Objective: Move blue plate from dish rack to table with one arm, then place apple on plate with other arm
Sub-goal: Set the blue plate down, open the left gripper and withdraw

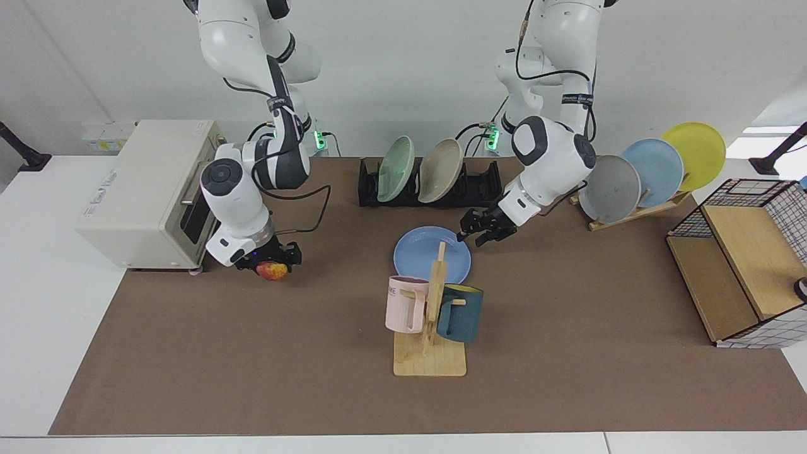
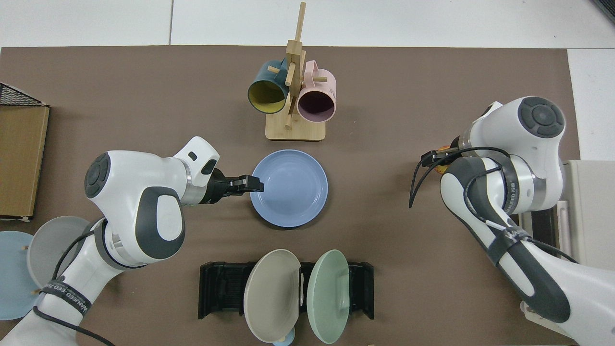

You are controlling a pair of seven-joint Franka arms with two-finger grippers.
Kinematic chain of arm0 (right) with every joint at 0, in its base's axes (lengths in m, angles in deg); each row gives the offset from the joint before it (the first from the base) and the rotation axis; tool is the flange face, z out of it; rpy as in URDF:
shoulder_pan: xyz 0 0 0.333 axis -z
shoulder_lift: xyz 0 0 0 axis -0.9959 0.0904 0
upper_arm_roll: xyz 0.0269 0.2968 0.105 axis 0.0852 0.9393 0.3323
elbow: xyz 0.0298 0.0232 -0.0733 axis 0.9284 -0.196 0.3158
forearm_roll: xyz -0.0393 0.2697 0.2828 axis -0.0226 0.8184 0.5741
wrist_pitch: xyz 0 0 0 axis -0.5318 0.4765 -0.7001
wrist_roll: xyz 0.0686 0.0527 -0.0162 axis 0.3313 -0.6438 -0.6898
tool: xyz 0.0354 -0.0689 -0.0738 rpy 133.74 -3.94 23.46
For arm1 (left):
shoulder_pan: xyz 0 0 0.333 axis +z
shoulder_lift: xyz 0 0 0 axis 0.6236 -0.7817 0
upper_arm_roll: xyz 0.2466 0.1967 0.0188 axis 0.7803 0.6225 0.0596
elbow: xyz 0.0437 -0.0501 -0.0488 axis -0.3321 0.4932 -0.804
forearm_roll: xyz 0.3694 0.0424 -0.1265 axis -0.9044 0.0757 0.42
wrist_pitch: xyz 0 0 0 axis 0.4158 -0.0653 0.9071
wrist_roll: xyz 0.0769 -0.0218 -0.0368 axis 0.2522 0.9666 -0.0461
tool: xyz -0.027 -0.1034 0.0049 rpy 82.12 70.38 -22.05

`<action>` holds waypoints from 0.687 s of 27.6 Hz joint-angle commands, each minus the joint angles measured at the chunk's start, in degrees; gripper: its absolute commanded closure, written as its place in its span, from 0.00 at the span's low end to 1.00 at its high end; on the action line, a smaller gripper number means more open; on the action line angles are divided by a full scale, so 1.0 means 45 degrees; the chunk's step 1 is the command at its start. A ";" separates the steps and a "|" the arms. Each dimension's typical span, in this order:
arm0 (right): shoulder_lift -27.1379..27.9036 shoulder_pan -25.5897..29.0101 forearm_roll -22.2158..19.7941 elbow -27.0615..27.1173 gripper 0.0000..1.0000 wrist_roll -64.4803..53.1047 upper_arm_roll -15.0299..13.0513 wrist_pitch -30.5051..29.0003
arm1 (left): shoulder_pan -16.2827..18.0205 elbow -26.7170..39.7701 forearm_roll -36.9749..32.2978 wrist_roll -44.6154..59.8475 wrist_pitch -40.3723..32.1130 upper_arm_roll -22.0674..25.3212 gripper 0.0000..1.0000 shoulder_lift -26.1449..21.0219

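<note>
Already the blue plate lies flat on the brown mat of the table, out in front of the dish rack and just behind the wooden mug stand, so the first half of the task looks done. The left end effector sits at the plate's rim with its fingers spread and nothing between them; in the top view its tips are just at the rim's edge, seemingly clear of it. The right end effector is closed around the apple, low over the mat near the toaster oven, well apart from the plate. What is left, by this reading, is carrying the apple across and setting it in the plate's shallow well.

The plate is round, matte and plain, with a low raised rim that should keep the fruit from rolling off. The apple is small, red with yellow patches, smooth and rounded. The rack is black with upright slotted dividers, holding a green plate and a beige plate on edge
</note>
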 commanded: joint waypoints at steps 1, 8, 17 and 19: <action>-0.1082 -0.0096 0.0228 0.0332 1.00 0.0268 0.0048 0.1325 | -0.0117 -0.0019 -0.0463 0.0590 0.0296 0.0076 0.25 0.0041; -0.1258 -0.0194 0.0228 0.1407 1.00 0.0875 0.0067 0.3340 | 0.0059 -0.0877 -0.3563 0.2092 -0.0969 0.0543 0.01 0.0821; -0.1453 -0.0740 0.0247 0.1174 1.00 0.2026 0.0067 0.3340 | 0.0118 -0.4158 -0.8586 0.2504 -0.6341 0.1091 0.01 0.1115; -0.1454 -0.1013 0.0247 0.1173 1.00 0.2493 0.0067 0.3340 | 0.0137 -0.4569 -0.8901 0.2485 -0.7122 0.1091 0.01 0.1290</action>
